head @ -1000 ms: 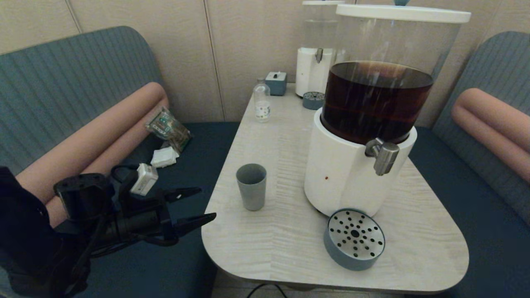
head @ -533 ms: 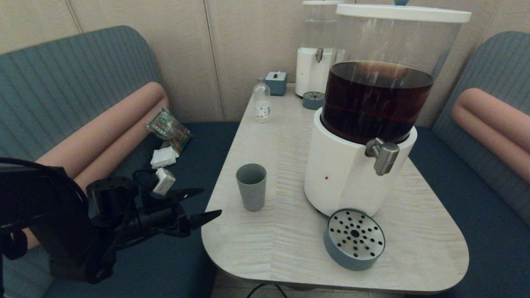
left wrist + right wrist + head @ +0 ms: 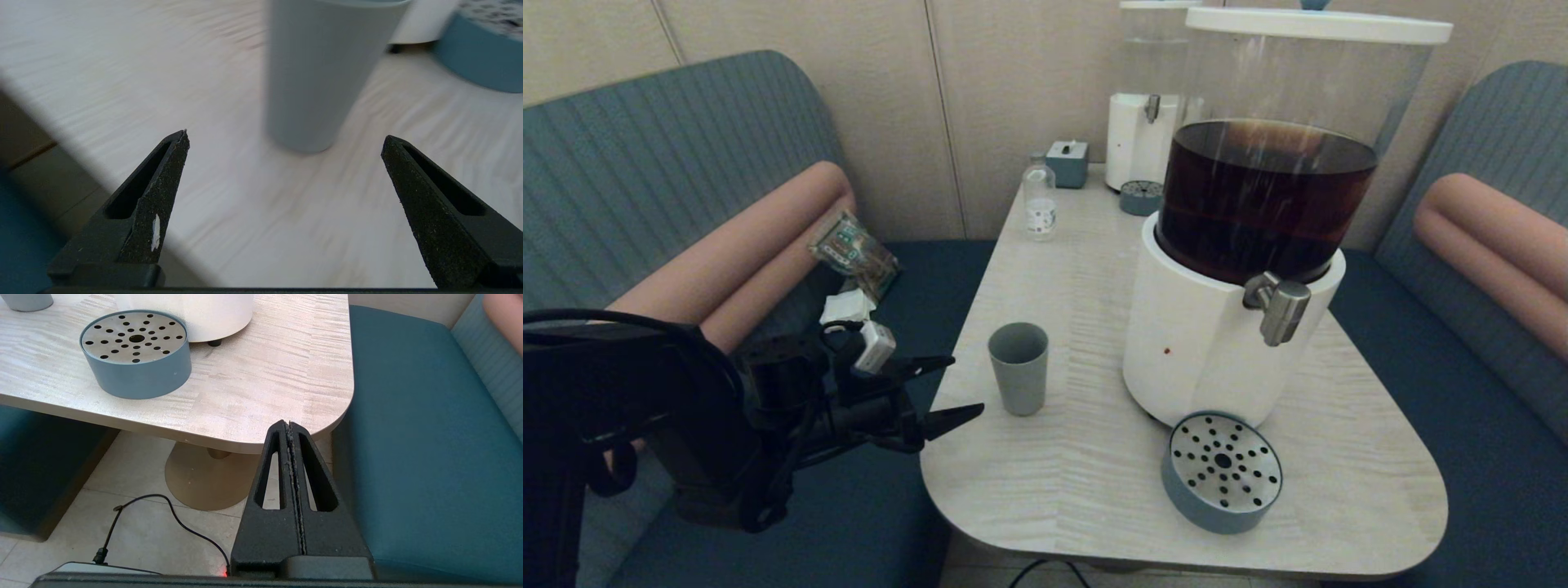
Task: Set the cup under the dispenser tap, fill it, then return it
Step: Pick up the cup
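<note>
The grey-green cup [image 3: 1018, 367] stands upright and empty on the pale table [image 3: 1078, 490], left of the big white-based dispenser [image 3: 1217, 343] of dark drink. The dispenser tap [image 3: 1281, 308] is a steel spigot that juts from the dispenser's front right. My left gripper [image 3: 960, 386] hovers open at the table's left edge, just short of the cup. In the left wrist view the cup [image 3: 322, 69] lies ahead of the wide-open left gripper [image 3: 286, 136], nothing between the fingers. My right gripper [image 3: 289, 424] is shut, parked in front of the table's near right corner.
A round blue drip tray [image 3: 1222, 472] with a perforated steel top sits in front of the dispenser. A small glass bottle [image 3: 1039, 201], a blue box [image 3: 1067, 163] and a second, clear-liquid dispenser [image 3: 1147, 98] stand at the table's far end. Bench seats flank the table.
My left arm has moved right and forward toward the cup, its fingertips now reaching the table's left edge. The cup has not moved.
</note>
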